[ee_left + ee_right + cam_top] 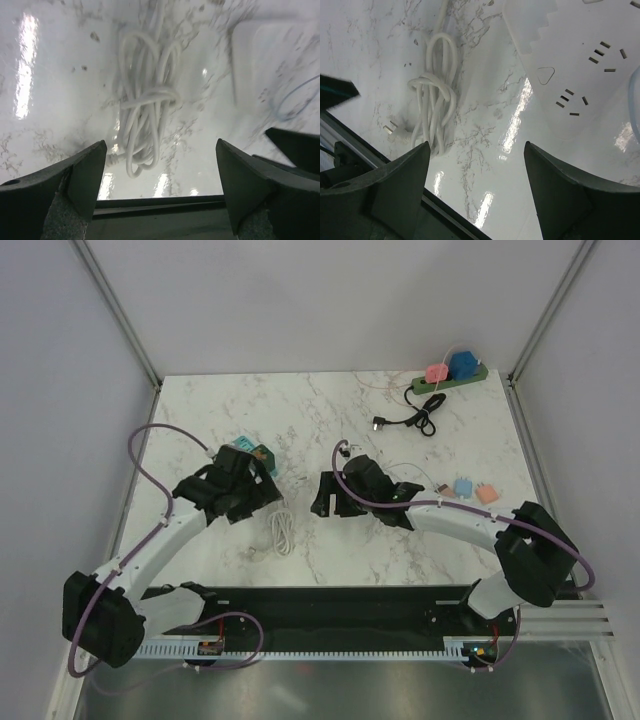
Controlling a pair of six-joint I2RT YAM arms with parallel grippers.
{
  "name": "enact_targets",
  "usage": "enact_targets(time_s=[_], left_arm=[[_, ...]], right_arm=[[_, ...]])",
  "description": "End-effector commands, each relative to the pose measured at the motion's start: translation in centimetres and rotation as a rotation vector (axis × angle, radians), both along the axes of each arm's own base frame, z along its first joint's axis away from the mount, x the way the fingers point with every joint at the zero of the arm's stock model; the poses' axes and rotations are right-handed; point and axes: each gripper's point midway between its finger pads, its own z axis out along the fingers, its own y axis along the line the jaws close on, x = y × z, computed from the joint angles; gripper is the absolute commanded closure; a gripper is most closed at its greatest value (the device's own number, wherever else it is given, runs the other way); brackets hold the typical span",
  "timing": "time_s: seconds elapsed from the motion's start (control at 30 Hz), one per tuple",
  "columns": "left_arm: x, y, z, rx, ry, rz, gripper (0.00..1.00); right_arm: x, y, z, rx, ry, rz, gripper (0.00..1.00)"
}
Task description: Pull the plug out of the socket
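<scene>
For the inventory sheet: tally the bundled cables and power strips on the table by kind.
Bundled cables: 2 (white cable, black cable)
Power strips: 2 (green power strip, white power strip)
Total: 4

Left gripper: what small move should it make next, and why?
Probably close the left gripper on the teal plug beside it. Its jaws stand wide open with nothing between them; only the coiled white cable lies below. The sockets that show on the white power strip look empty, so the pull seems done.
</scene>
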Motion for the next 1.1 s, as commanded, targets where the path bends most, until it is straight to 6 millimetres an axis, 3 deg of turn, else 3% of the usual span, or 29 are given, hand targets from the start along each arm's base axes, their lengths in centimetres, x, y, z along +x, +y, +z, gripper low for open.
enact_targets(time_s=[0.0,0.07,0.1,0.17,0.23,0.27,0.33,0.53,0.83,1.07], left_arm=[[4.2,2.7,4.5,-0.010,-0.144,0.073,0.05],[6.3,2.8,6.4,-0.023,-0.194,0.088,0.04],[7.4,2.8,5.7,-0.007,-0.175,0.085,0.04],[9.2,2.4,6.4,-0.002,-0.176,0.081,0.03],[10.5,2.5,4.9,0.005,-0.123,0.101,0.04],[11.5,2.4,5.6,0.001,-0.136,0.112,0.04],[13.2,2.3,5.0,0.020,-0.120,0.117,0.05],[15.0,3.6,3.5,0.112,-0.094,0.172,0.04],[18.0,3.8,0.8,0.186,-0.043,0.178,0.04],[18.4,4.9,-1.5,0.263,0.000,0.186,0.08]], right_arm=[[1.4,1.4,1.6,0.024,-0.060,-0.020,0.16],[1.6,1.5,1.2,0.020,-0.053,-0.028,0.16],[1.4,1.7,1.1,0.021,-0.052,-0.025,0.16],[1.4,2.2,1.0,0.031,-0.054,-0.025,0.16],[0.8,3.0,1.1,0.038,-0.066,-0.009,0.16],[0.7,3.3,0.6,0.030,-0.067,-0.009,0.16],[0.4,4.7,0.6,0.052,-0.086,0.016,0.16],[0.0,6.5,-0.3,0.050,-0.118,0.061,0.13],[-0.5,9.8,-1.5,0.150,-0.124,0.182,0.13],[-0.1,11.9,-1.9,0.200,-0.138,0.238,0.18]])
